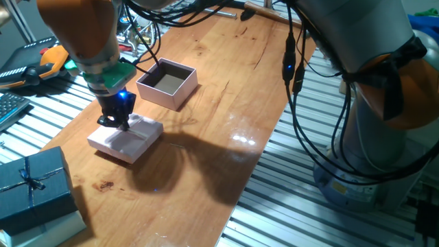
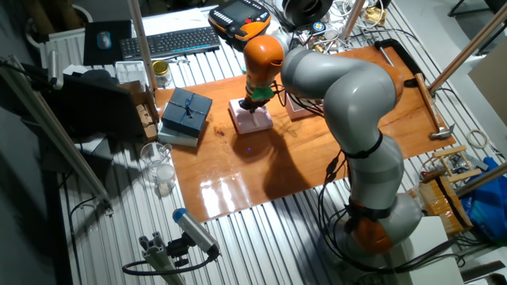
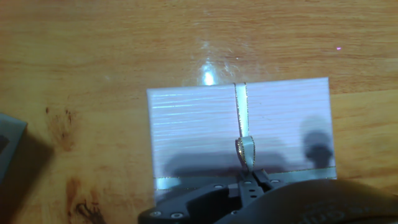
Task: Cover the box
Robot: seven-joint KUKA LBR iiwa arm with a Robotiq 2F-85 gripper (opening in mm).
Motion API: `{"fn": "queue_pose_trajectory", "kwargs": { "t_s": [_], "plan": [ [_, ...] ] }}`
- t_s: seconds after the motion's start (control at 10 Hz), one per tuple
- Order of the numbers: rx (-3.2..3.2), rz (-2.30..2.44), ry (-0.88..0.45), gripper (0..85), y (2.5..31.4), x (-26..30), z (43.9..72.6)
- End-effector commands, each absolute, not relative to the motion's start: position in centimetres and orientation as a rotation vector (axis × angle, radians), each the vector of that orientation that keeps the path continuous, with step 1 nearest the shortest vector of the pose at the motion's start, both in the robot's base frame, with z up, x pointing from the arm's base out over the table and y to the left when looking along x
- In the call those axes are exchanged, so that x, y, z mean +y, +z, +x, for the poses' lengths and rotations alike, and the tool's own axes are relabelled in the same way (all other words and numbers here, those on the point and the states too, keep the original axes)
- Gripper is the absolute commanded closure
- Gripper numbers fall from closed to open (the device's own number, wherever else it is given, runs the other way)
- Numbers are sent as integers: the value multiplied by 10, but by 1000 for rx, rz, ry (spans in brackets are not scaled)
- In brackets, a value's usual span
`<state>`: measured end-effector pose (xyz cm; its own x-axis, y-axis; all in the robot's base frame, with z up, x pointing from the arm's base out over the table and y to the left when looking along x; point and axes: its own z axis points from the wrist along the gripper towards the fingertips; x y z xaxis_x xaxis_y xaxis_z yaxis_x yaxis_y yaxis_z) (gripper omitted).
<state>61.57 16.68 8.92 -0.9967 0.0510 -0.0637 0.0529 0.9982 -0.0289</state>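
The box (image 1: 168,82) is a small pale pink open square with a brownish inside, standing on the wooden table behind the lid. The flat pink lid (image 1: 127,137) lies on the table in front of it, apart from it. My gripper (image 1: 118,123) points straight down onto the lid's top. In the hand view the lid (image 3: 199,118) fills the middle, and my gripper (image 3: 252,180) is shut on the small loop (image 3: 245,149) of its silver string. In the other fixed view the lid (image 2: 252,119) sits under my hand (image 2: 253,103), and the arm mostly hides the box.
A dark blue ribboned box (image 1: 31,182) stands at the table's near left corner. Tools and cables (image 1: 137,41) lie behind the pink box. Black cables (image 1: 295,75) hang off the arm over the table's right edge. A keyboard (image 2: 170,39) lies beyond the table.
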Motion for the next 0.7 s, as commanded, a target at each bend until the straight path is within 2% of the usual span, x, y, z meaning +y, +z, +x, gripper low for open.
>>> {"fn": "queue_pose_trajectory", "kwargs": {
  "t_s": [0.0,0.6],
  "plan": [
    [3077,80,-54,850,92,166,614],
    [3075,75,-66,850,110,158,606]
  ]
}}
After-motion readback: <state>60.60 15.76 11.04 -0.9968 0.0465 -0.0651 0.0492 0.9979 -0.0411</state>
